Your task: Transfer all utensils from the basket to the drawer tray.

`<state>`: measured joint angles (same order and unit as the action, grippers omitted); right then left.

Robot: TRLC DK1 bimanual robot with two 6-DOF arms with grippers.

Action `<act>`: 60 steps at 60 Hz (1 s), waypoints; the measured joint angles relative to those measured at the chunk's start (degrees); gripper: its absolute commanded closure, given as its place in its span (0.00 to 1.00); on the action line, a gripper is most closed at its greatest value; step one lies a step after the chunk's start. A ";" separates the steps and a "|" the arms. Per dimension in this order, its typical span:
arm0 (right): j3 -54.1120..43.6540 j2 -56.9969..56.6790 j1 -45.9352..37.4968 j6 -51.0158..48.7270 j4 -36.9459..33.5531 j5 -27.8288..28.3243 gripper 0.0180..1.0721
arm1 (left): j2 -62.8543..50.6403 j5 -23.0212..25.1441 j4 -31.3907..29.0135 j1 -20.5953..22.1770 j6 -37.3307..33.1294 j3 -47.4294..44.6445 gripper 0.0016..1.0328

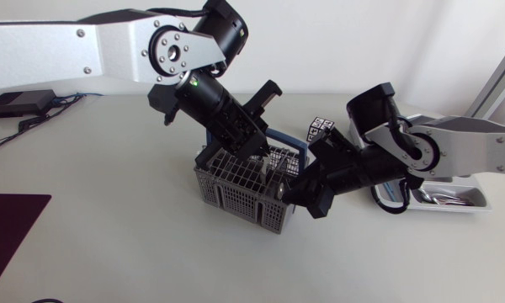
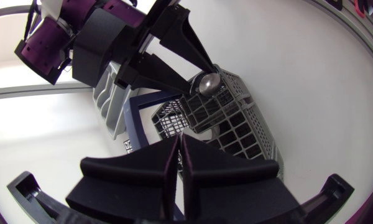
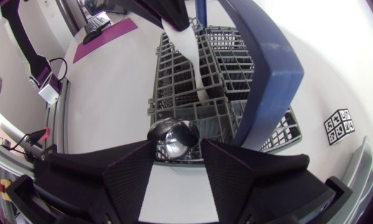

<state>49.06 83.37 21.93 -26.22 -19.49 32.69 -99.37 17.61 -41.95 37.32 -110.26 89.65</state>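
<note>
Between the narrow-set fingers of our right tool (image 3: 177, 146), one spoon (image 3: 173, 135) is pinched on both sides, just above the single basket's (image 1: 236, 198) rim. Our left tool (image 2: 178, 138) (fingers almost flat together) clamps one pale utensil (image 3: 188, 50) rising from that basket; one tray (image 1: 481, 204) lies behind the right tool.

Looking down from high above the table (image 1: 109, 252), whole basket (image 1: 251, 189) in view. Left wrist: close over the basket, facing down into it. Right wrist: tight against the basket rim, facing along it. Shared by all three: basket; by both wrists: spoon (image 2: 208, 83).
</note>
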 measured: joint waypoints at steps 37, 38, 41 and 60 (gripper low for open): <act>0.87 1.38 -0.24 -2.16 -0.44 1.62 0.47 | 1.68 0.33 -0.52 -0.17 -5.55 -1.05 0.97; 0.87 1.36 -0.24 -2.16 -0.42 1.57 0.47 | 1.88 0.15 -0.13 -0.17 -5.62 -1.33 0.97; 0.85 1.36 0.11 -2.23 -0.28 1.03 0.47 | 2.51 -0.39 1.40 -0.09 -5.95 -2.69 0.97; 0.70 1.29 1.22 -2.58 0.33 -0.13 0.47 | 4.00 -3.13 6.54 0.55 -8.11 -8.26 0.97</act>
<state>49.76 84.66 23.16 -28.80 -19.16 32.56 -95.37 14.48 -35.42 37.87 -118.37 81.38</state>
